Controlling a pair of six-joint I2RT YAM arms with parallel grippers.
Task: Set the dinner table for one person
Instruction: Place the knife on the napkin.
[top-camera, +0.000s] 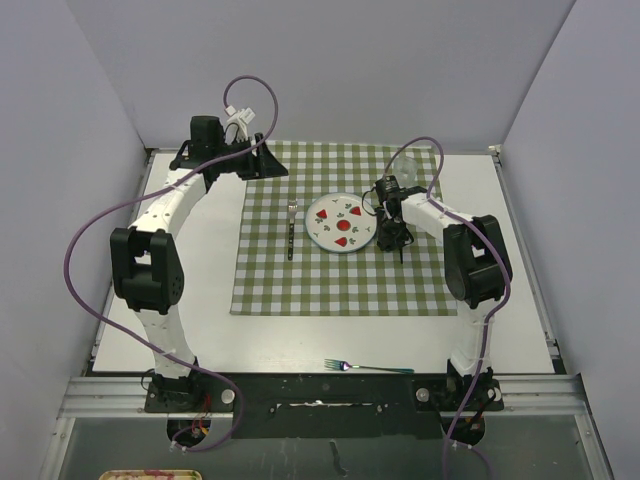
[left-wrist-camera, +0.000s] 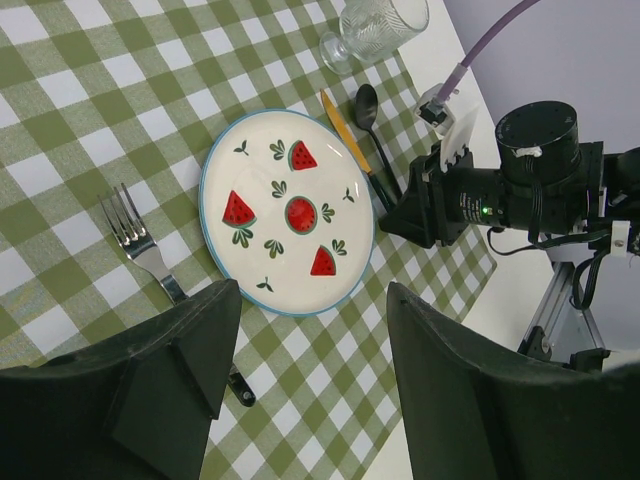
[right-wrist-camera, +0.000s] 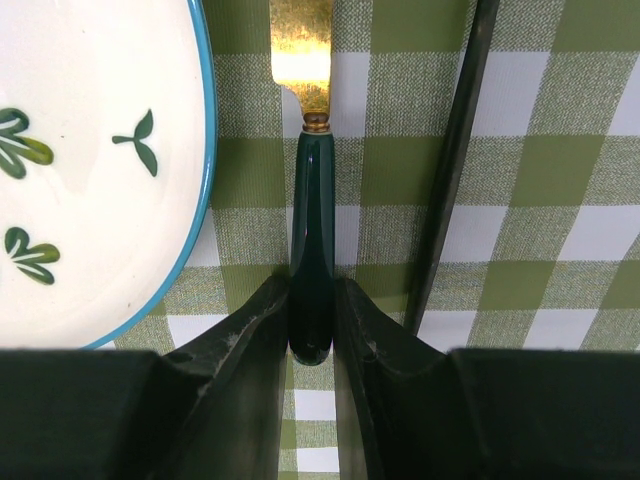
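A: Status, right gripper (right-wrist-camera: 312, 320)?
B: Clamped on the butt end of the knife (right-wrist-camera: 312, 215) handle, one finger each side, both touching. Knife flat on the checked cloth (right-wrist-camera: 400, 190), gold blade toward top of frame. Just beside the plate (right-wrist-camera: 100, 170) rim, not touching it. Black spoon (right-wrist-camera: 455, 170) just right of the knife, a gap between.
A: Step?
B: Reads as knife placement, right of the plate. Probably the set-down end; pick-up not ruled out from one moment.
A: Next move?
B: If placing: open the jaws, then lift straight up and clear. No sideways drift, or the handle swings into spoon or plate rim.
A: Right arm pose?
B: In the top view: base at lower right, elbow high at right, forearm reaching left to the plate's right edge, wrist pitched down onto the cloth.
A: And left gripper (left-wrist-camera: 312, 330)?
B: Part open, nothing between the fingers. Held over the cloth's upper-left corner in the top view, aimed toward the plate. Own camera: fork (left-wrist-camera: 135, 235) at left of frame, glass (left-wrist-camera: 375, 25) at top. Arm arcs from lower left up to that corner, elbow out at far left.
A: Location of dinner table (top-camera: 200, 320)?
B: Fills the middle of the top view, cloth centred on it. Second fork (top-camera: 365, 368) on bare tabletop at bottom centre, off the cloth. Possibly surplus.
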